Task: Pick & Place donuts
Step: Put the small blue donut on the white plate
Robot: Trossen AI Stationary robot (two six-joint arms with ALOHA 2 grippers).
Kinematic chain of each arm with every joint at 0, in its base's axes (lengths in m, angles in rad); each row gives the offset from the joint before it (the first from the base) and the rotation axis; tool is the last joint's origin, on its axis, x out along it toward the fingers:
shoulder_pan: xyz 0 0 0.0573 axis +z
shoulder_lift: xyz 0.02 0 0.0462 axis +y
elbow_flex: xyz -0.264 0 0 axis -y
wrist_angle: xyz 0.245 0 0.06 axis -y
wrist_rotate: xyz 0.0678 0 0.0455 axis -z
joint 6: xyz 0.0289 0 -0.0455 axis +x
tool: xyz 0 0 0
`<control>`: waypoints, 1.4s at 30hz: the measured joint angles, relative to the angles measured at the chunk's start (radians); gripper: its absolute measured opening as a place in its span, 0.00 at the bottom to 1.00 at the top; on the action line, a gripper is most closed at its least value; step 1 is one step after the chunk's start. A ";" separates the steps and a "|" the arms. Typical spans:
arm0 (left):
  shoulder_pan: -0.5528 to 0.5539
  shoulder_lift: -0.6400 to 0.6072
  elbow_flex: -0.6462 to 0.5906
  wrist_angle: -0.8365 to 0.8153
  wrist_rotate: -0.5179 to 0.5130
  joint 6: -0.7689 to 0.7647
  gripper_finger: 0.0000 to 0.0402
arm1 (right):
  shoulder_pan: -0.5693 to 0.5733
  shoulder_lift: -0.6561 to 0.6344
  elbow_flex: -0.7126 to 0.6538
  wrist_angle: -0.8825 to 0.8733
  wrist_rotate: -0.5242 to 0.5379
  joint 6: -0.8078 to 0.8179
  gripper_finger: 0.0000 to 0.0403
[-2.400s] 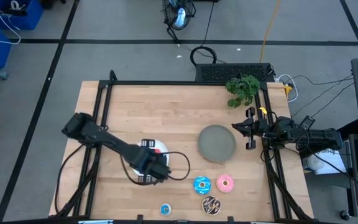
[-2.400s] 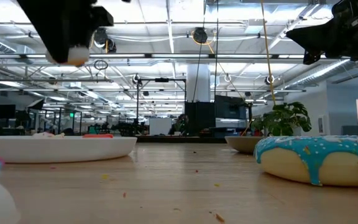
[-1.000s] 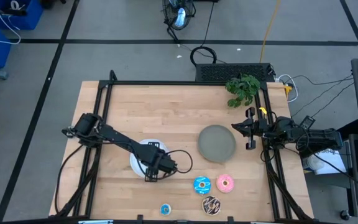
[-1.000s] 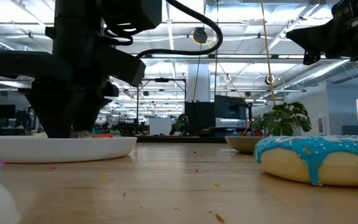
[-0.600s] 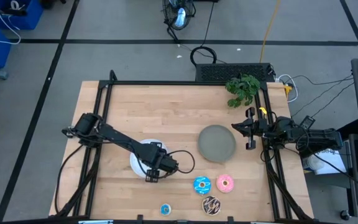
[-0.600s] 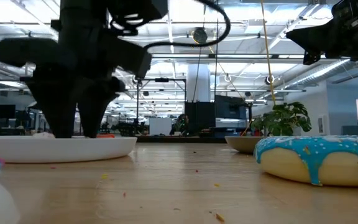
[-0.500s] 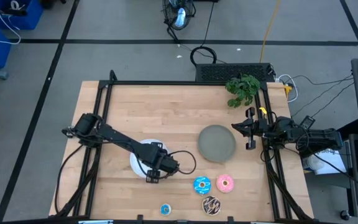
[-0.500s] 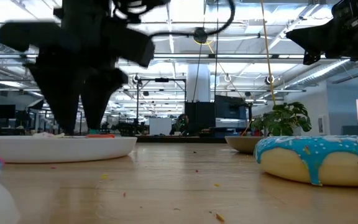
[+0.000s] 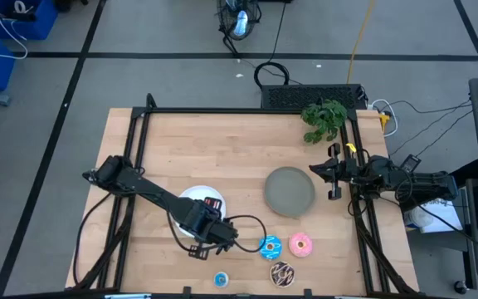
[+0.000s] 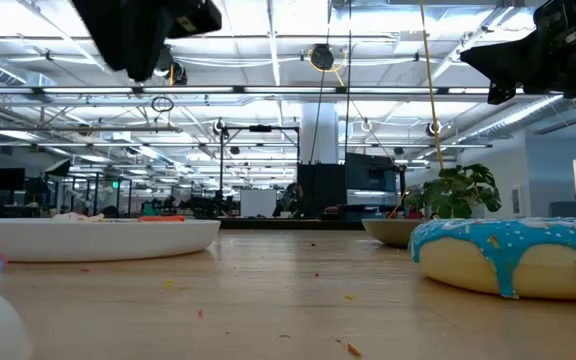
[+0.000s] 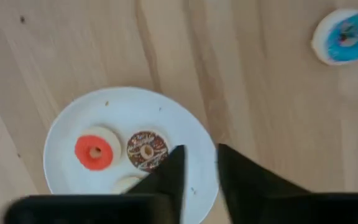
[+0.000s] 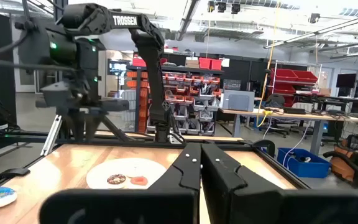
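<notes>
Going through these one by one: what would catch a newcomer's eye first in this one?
Probably the left gripper, hanging with fingers apart above the near rim of the white plate, which holds a tiny red donut, a brown one and part of a pale one. Next, the blue sprinkled donut, huge in the low view, and near it the pink donut. The right gripper waits at the table's right edge.

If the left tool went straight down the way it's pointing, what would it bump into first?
Probably the rim of the white plate: the left tool points down at the plate's edge beside the brown donut. Depth is uncertain.
</notes>
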 joint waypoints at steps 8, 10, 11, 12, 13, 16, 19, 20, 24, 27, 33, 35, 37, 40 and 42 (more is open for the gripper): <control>-0.023 0.000 0.013 -0.007 -0.021 0.019 0.06 | 0.000 0.000 0.000 0.000 0.000 0.000 0.00; -0.023 0.000 0.013 -0.006 -0.023 0.021 0.06 | 0.000 0.000 0.000 0.000 0.000 0.000 0.00; -0.023 0.000 0.013 -0.005 -0.024 0.022 0.06 | 0.000 0.000 0.000 0.000 0.000 0.000 0.00; -0.023 0.000 0.013 -0.003 -0.025 0.022 0.05 | 0.000 0.000 0.000 0.000 0.000 0.000 0.00; -0.023 0.000 0.013 -0.002 -0.026 0.022 0.04 | 0.000 0.000 0.000 0.000 0.000 0.000 0.00; -0.023 0.000 0.013 0.002 -0.026 0.022 0.01 | 0.000 0.000 0.000 0.000 0.000 0.000 0.00; -0.023 0.000 0.013 0.004 -0.026 0.012 0.03 | 0.000 0.000 0.000 0.000 0.000 0.000 0.00; -0.023 0.000 0.013 0.005 -0.026 0.008 0.05 | 0.000 0.000 0.000 0.000 0.000 0.000 0.00; -0.023 0.000 0.012 0.006 -0.027 0.002 0.08 | 0.000 0.000 0.000 0.000 0.000 -0.002 0.00; -0.023 0.000 0.012 0.005 -0.027 0.002 0.07 | 0.000 0.000 0.000 0.000 0.000 -0.001 0.00; -0.046 0.000 0.012 0.006 -0.026 0.072 0.01 | 0.000 0.000 0.000 0.000 0.000 -0.001 0.00; -0.059 0.000 0.012 0.009 -0.025 0.087 0.02 | 0.000 0.000 0.000 0.000 0.000 -0.001 0.00; -0.068 0.000 0.012 0.013 -0.025 0.103 0.04 | 0.000 0.000 0.000 0.000 0.000 -0.001 0.00; -0.079 0.000 0.012 0.013 -0.025 0.121 0.04 | 0.000 0.000 0.000 0.001 0.000 -0.001 0.00; -0.084 0.000 0.012 0.013 -0.013 0.126 0.02 | 0.000 0.000 0.000 0.001 0.000 -0.001 0.00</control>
